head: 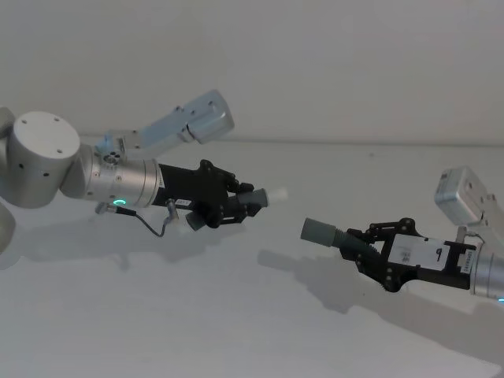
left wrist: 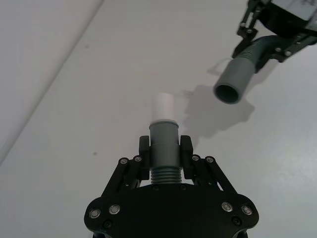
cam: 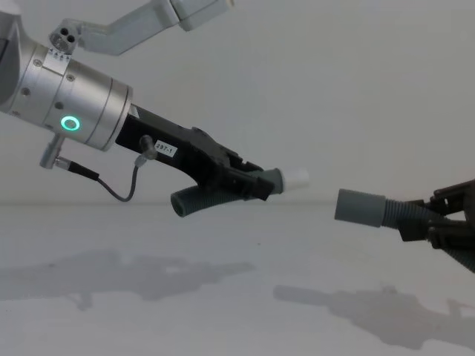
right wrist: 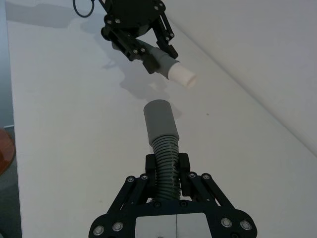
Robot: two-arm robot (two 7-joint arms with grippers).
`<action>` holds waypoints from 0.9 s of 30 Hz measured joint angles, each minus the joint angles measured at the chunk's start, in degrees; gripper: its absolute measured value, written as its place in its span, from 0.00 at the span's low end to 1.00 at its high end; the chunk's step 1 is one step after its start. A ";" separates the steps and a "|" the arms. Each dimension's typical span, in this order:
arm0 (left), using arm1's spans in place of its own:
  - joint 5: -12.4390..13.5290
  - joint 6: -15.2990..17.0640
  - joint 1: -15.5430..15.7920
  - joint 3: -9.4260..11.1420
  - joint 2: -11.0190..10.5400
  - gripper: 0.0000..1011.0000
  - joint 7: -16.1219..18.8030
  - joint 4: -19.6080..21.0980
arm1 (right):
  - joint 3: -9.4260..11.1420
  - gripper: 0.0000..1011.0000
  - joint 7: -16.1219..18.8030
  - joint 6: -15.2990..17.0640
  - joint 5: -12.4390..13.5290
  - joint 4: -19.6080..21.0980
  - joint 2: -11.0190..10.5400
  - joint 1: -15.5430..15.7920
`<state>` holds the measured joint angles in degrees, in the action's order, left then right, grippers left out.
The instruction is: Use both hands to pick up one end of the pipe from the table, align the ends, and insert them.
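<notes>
Both pipe pieces hang above the table (head: 157,315), their cuff ends facing each other across a gap. My left gripper (head: 244,201) is shut on the piece with the grey collar (left wrist: 163,136) and whitish tip (cam: 295,178); its ribbed tail (cam: 193,202) curves down behind the fingers. On the right, my right gripper (head: 358,240) is shut on the ribbed part (right wrist: 166,153) of the other piece, whose wide grey sleeve (cam: 358,206) points left and sits slightly lower than the tip. The sleeve's open mouth (left wrist: 228,93) shows in the left wrist view.
The white wall meets the table at a seam (head: 354,142) behind the arms. Shadows of both arms lie on the bare surface below them (cam: 349,304). A table edge with dark floor beyond (right wrist: 7,148) shows in the right wrist view.
</notes>
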<state>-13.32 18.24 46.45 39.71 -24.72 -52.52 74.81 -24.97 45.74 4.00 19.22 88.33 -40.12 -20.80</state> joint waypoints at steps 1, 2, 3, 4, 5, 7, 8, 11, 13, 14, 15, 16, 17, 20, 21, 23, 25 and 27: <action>-0.04 -0.11 0.14 0.16 -0.11 0.34 -0.29 -0.05 | -0.18 0.26 0.22 0.00 -0.03 -0.20 -0.07 -0.22; -0.10 -0.24 0.24 0.29 -0.18 0.34 -0.60 -0.10 | -0.30 0.26 0.35 0.00 -0.04 -0.28 -0.09 -0.35; -0.21 -0.51 0.46 0.58 -0.30 0.34 -1.31 -0.19 | -0.49 0.26 0.58 0.03 -0.04 -0.45 -0.14 -0.58; -0.26 -0.63 0.56 0.72 -0.35 0.34 -1.62 -0.25 | -0.61 0.26 0.70 0.04 -0.05 -0.56 -0.17 -0.74; -0.30 -0.74 0.66 0.84 -0.39 0.34 -1.88 -0.31 | -0.71 0.26 0.78 0.06 -0.05 -0.66 -0.19 -0.87; -0.42 -1.00 0.85 1.09 -0.45 0.34 -2.53 -0.44 | -0.88 0.26 1.03 0.11 -0.05 -0.82 -0.21 -1.11; -0.53 -1.21 1.03 1.34 -0.49 0.34 -3.02 -0.60 | -1.05 0.26 1.20 0.15 -0.05 -0.98 -0.22 -1.35; -0.68 -1.55 1.33 1.72 -0.52 0.34 -3.86 -0.87 | -1.32 0.26 1.49 0.21 -0.04 -1.23 -0.22 -1.71; -0.86 -1.93 1.68 2.16 -0.51 0.34 -4.68 -1.25 | -1.54 0.26 1.71 0.31 -0.02 -1.45 -0.22 -2.00; -0.89 -1.99 1.73 2.22 -0.51 0.34 -4.85 -1.30 | -1.68 0.26 1.88 0.39 0.04 -1.57 -0.22 -2.21; -0.93 -2.08 1.84 2.35 -0.50 0.34 -5.01 -1.41 | -1.76 0.26 1.98 0.43 0.08 -1.66 -0.21 -2.34; -1.02 -2.25 1.99 2.55 -0.48 0.34 -5.37 -1.59 | -1.89 0.26 2.13 0.54 0.18 -1.75 -0.19 -2.54; -1.05 -2.32 2.08 2.67 -0.46 0.34 -5.52 -1.70 | -1.93 0.26 2.17 0.58 0.21 -1.80 -0.18 -2.63; -1.18 -2.57 2.36 3.06 -0.39 0.34 -6.11 -2.02 | -2.15 0.26 2.50 0.82 0.49 -1.96 -0.13 -3.02; -1.21 -2.64 2.46 3.18 -0.37 0.34 -6.23 -2.12 | -2.20 0.26 2.55 0.86 0.55 -1.99 -0.12 -3.10; -1.28 -2.79 2.67 3.45 -0.32 0.34 -6.56 -2.34 | -2.38 0.26 2.70 0.98 0.73 -2.08 -0.09 -3.32; -1.36 -2.97 2.85 3.69 -0.27 0.34 -6.87 -2.55 | -2.55 0.26 2.89 1.08 0.92 -2.15 -0.08 -3.54; -1.41 -3.06 3.00 3.86 -0.23 0.34 -7.05 -2.72 | -2.64 0.26 2.96 1.13 1.05 -2.18 -0.07 -3.65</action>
<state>-14.73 15.18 49.45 43.58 -24.94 -59.57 72.10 -27.60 48.71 5.13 20.27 86.15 -40.19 -24.45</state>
